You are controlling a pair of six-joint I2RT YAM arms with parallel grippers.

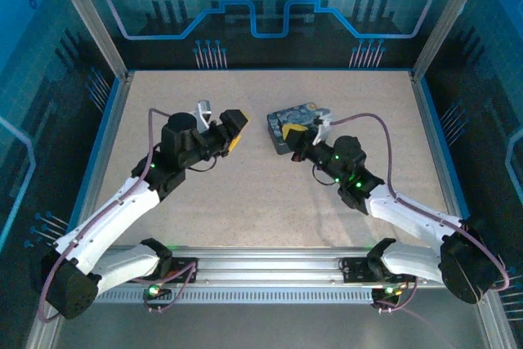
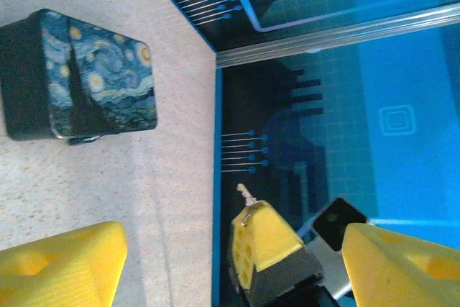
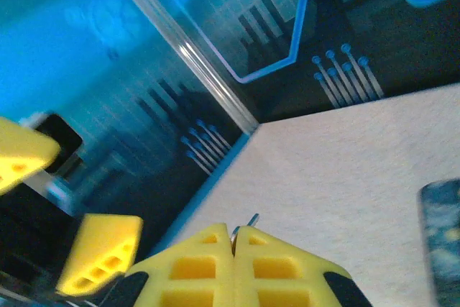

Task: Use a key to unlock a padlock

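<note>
My right gripper (image 3: 233, 232) is shut on the key (image 3: 251, 219), and only the thin metal tip pokes out past the yellow pads. In the left wrist view that same toothed key tip (image 2: 246, 193) sticks up from the right gripper's fingers (image 2: 267, 246). These sit between the wide-apart fingers of my open left gripper (image 2: 233, 244). In the top view the left gripper (image 1: 233, 130) and right gripper (image 1: 292, 133) face each other above the table. A small dark piece (image 2: 81, 139) juts from the tin's lower edge; I cannot tell whether it is the padlock.
A rectangular tin with a blue-and-yellow swirl painting (image 2: 97, 77) lies on the speckled table (image 1: 245, 194), just behind the right gripper in the top view, where the tin (image 1: 304, 114) shows. Blue walls (image 1: 270, 6) and metal posts (image 1: 82, 14) close in the table.
</note>
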